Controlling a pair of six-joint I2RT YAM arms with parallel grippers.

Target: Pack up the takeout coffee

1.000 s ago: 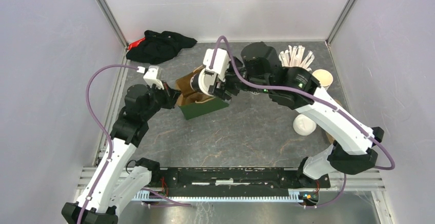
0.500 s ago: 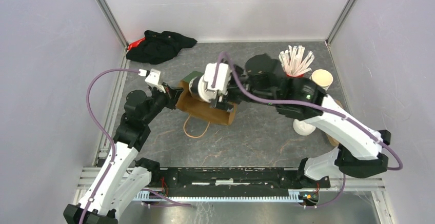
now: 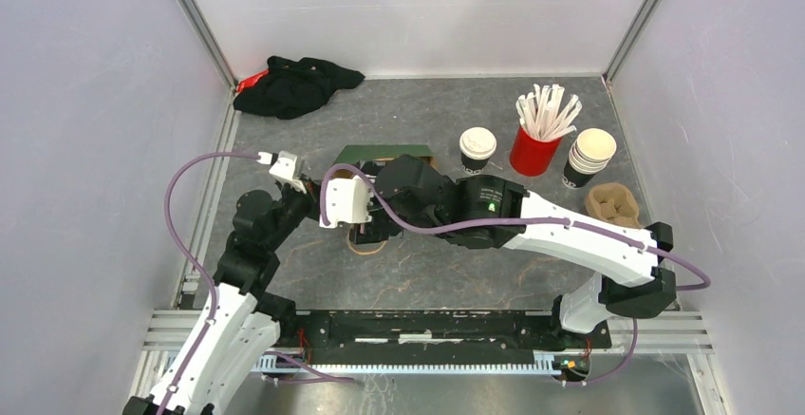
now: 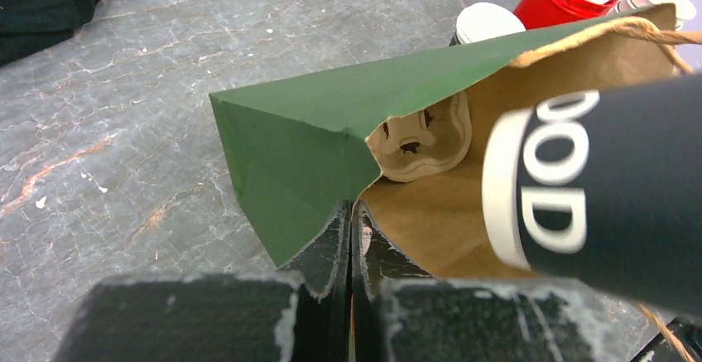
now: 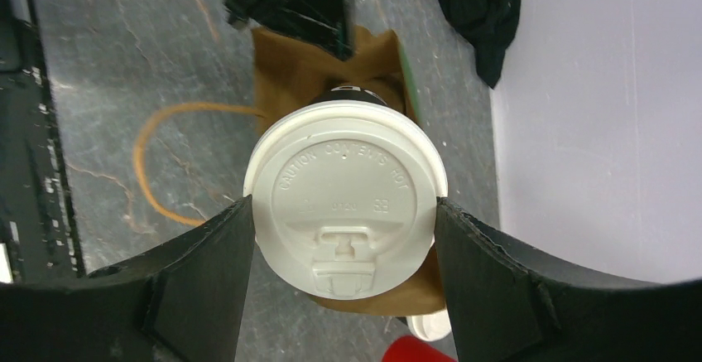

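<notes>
My left jaws are pressed together on the edge of the paper bag [image 4: 331, 122], which is open with its brown inside showing. My right jaws pinch one lidded coffee cup [image 5: 343, 205] by its sides, right at the bag's open mouth. The second coffee cup [image 3: 477, 149] stands farther back, just beside the red straw holder [image 3: 532, 154].

You see two dark, pale-banded cups with white lids: the held cup [image 5: 343, 205], clasped by the right end effector [image 5: 343, 242], points base-first into the brown bag [image 4: 430, 238]; the standing cup [image 3: 477, 149] is upright on the bench [image 3: 427, 273], well apart.
</notes>
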